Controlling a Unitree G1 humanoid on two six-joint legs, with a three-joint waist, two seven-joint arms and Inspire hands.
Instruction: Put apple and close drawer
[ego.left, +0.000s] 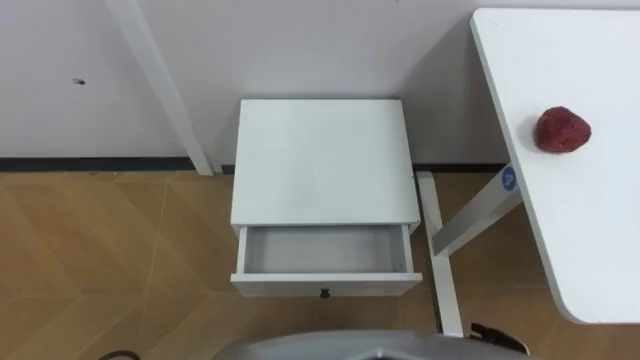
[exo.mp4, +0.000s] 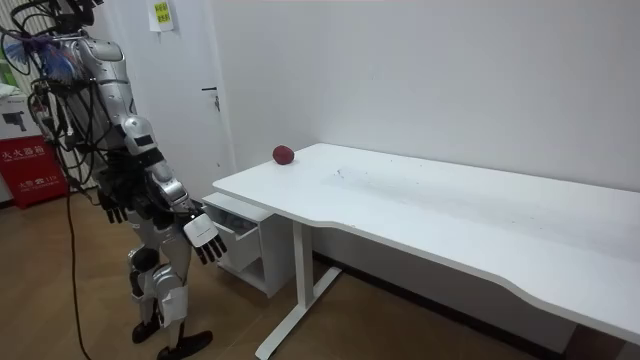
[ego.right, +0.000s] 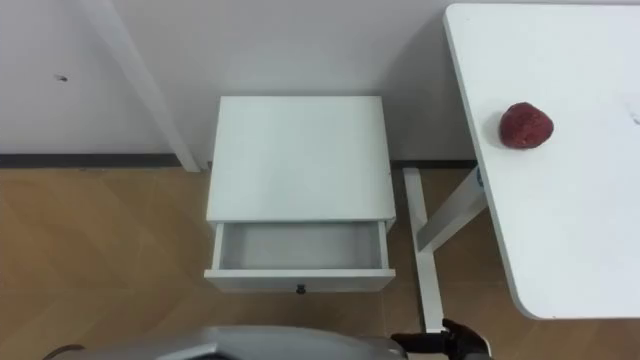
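Room view: left robot hand (exo.mp4: 115, 208) and right robot hand (exo.mp4: 205, 238) hang spread, empty; round dark-red apple (ego.left: 561, 130) sits on white tabletop (ego.left: 590, 220), well apart from open white cabinet drawer (ego.left: 325, 250), so a long reach could knock it rolling off the nearby edge.

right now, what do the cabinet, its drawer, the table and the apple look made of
cabinet and its open drawer: probably painted or laminated board, matte white, flat panels with crisp edges. table: smooth white laminate-looking top on a white frame that seems metal. apple: dark red, dull, slightly lumpy skin; real or fake I cannot tell.
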